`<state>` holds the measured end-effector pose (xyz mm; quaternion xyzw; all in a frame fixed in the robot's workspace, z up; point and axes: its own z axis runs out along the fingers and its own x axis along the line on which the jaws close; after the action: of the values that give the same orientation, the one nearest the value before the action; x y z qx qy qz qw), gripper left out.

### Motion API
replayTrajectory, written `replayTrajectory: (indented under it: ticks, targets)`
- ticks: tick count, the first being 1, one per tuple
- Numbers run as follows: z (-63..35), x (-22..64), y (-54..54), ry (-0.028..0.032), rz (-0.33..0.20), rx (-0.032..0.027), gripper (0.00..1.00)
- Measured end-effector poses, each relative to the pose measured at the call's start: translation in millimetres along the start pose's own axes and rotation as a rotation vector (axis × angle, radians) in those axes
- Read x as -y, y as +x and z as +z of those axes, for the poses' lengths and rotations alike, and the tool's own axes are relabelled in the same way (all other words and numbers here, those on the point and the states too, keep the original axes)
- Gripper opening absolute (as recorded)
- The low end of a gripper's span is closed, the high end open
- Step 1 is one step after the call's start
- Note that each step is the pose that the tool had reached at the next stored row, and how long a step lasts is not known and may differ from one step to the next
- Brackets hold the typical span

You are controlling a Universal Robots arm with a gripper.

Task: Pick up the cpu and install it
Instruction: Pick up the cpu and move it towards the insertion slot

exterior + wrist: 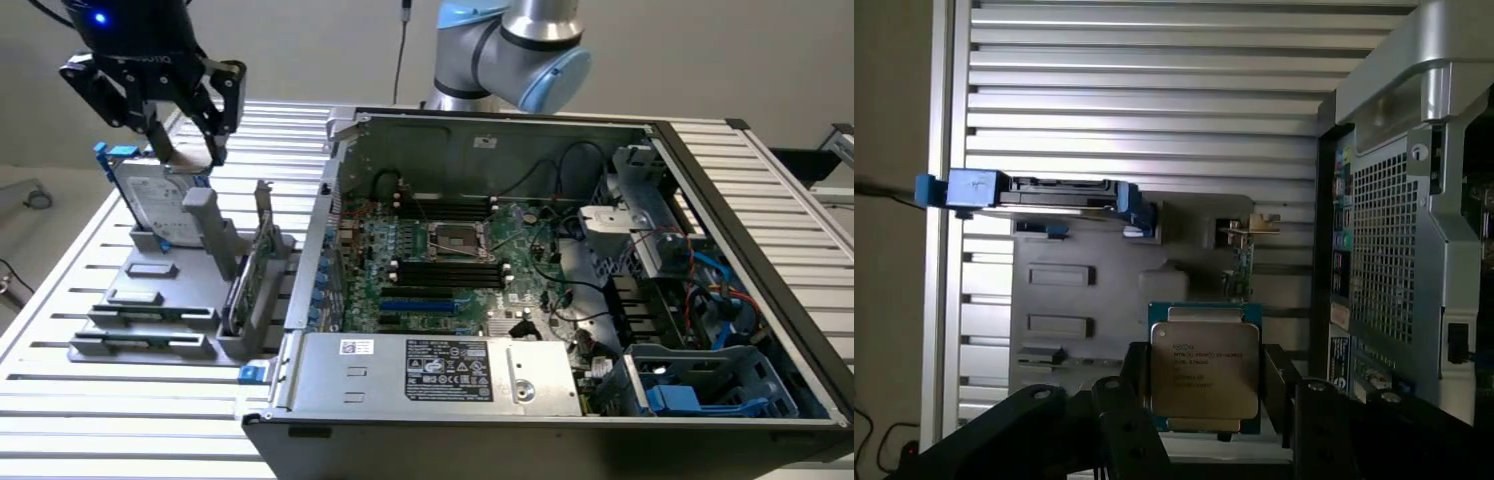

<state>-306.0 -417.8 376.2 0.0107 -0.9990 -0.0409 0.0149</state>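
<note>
cpu [1204,372] in the air: the chip, its silver lid and printed lettering turned toward the wrist camera, is clamped between the two dark fingers [1134,390] of the gripper [184,145], one finger against each of two opposite edges.

in the exterior view the gripper hangs at ten o'clock of the frame, above a grey fixture [140,305] on the slatted metal table [120,410]. a pale sliver of the chip shows between the fingertips. just beneath the gripper a hard drive [144,190] with blue rails stands on edge in the fixture. an expansion card [251,275] stands upright on the fixture's three o'clock side.

the open computer case [767,330] lies from the centre of the frame out to three o'clock, with the motherboard [534,250] exposed. the metal-framed socket [454,240] sits near the middle of the board, flanked at twelve and six o'clock by rows of black memory slots [447,272]. it is well apart from the gripper, at about four o'clock from it.

a power supply [447,372] with a white label occupies the case's six o'clock edge, and a blue plastic cage [694,385] sits at five o'clock. the arm's blue-capped joint [514,50] rises behind the case at twelve o'clock.

from the wrist camera, the drive, the fixture and the case's perforated wall [1384,240] lie beyond the held chip.
</note>
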Motion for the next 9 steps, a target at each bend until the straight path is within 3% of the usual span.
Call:
replayTrajectory:
  ticks: [9]
  targets:
    - [-4.8, -2.3, -31.8, -0.0111, 0.0, 0.0002, 0.55]
